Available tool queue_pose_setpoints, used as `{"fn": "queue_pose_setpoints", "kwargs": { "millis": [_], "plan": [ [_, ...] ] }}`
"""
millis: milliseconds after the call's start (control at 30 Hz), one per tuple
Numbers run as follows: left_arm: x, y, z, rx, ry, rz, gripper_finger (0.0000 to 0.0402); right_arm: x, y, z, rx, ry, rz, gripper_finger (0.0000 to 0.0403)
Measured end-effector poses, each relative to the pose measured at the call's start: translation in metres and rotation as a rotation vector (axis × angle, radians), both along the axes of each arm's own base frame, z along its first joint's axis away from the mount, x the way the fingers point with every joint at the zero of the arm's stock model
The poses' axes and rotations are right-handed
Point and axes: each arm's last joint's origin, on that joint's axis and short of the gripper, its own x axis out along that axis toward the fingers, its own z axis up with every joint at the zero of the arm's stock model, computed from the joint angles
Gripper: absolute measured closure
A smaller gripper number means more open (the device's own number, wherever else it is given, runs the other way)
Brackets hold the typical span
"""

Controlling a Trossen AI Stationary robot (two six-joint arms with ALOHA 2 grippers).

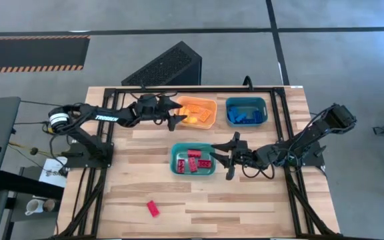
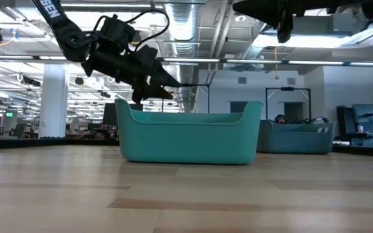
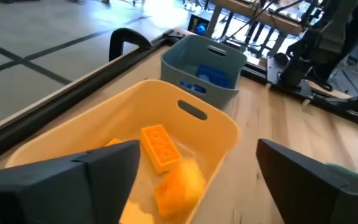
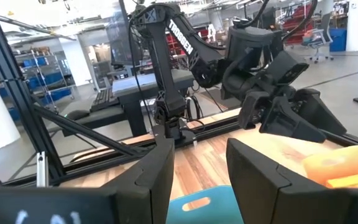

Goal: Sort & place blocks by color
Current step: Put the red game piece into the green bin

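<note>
My left gripper (image 1: 179, 115) (image 3: 197, 149) stands open over the left end of the orange bin (image 1: 207, 103). Below its fingers a yellow block (image 3: 160, 146) lies in that bin, and a second yellow block (image 3: 179, 183) shows blurred beside it; whether it rests there I cannot tell. Blue blocks (image 1: 244, 117) lie in the blue bin (image 1: 247, 100) at the far right. Red blocks (image 1: 195, 162) lie in the teal bin (image 1: 175, 160) at mid-table. My right gripper (image 1: 229, 157) (image 4: 201, 168) waits open just right of the teal bin, nothing between its fingers. One red block (image 1: 153, 208) lies on the table near the front.
A black frame rail (image 1: 199, 89) runs along the table's far edge behind the bins. In the low view the teal bin (image 2: 186, 136) stands in front, with my left gripper (image 2: 164, 87) above its left end. Bare wood spreads around the lone red block.
</note>
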Motion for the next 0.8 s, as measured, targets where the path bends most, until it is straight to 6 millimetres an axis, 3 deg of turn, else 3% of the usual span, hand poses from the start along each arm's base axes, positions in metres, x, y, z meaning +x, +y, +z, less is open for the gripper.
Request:
{"fn": "queue_pose_setpoints", "kwargs": {
  "millis": [133, 267, 400, 500, 633, 800],
  "plan": [
    [-0.003, -0.002, 0.01, 0.01, -0.034, -0.009, 0.009, 0.0, 0.0, 0.0, 0.007, -0.002, 0.001, 0.0233],
    [-0.014, -0.011, 0.044, 0.07, -0.153, -0.1, 0.0106, 0.0, 0.0, 0.0, 0.008, -0.002, 0.001, 0.0232],
    [-0.036, -0.037, 0.093, 0.18, -0.338, -0.236, 0.0133, 0.0, 0.0, 0.0, 0.007, 0.001, 0.001, 0.0234],
    [-0.058, -0.063, 0.112, 0.247, -0.437, -0.296, 0.0151, 0.0, 0.0, 0.0, 0.007, 0.001, 0.001, 0.0234],
    [-0.082, -0.098, 0.104, 0.237, -0.486, -0.399, 0.0172, 0.0, 0.0, 0.0, 0.007, 0.001, 0.001, 0.0231],
    [-0.105, -0.132, 0.062, 0.142, -0.458, -0.458, 0.0192, 0.001, 0.001, 0.001, 0.028, -0.004, 0.006, 0.0227]
  ]
}}
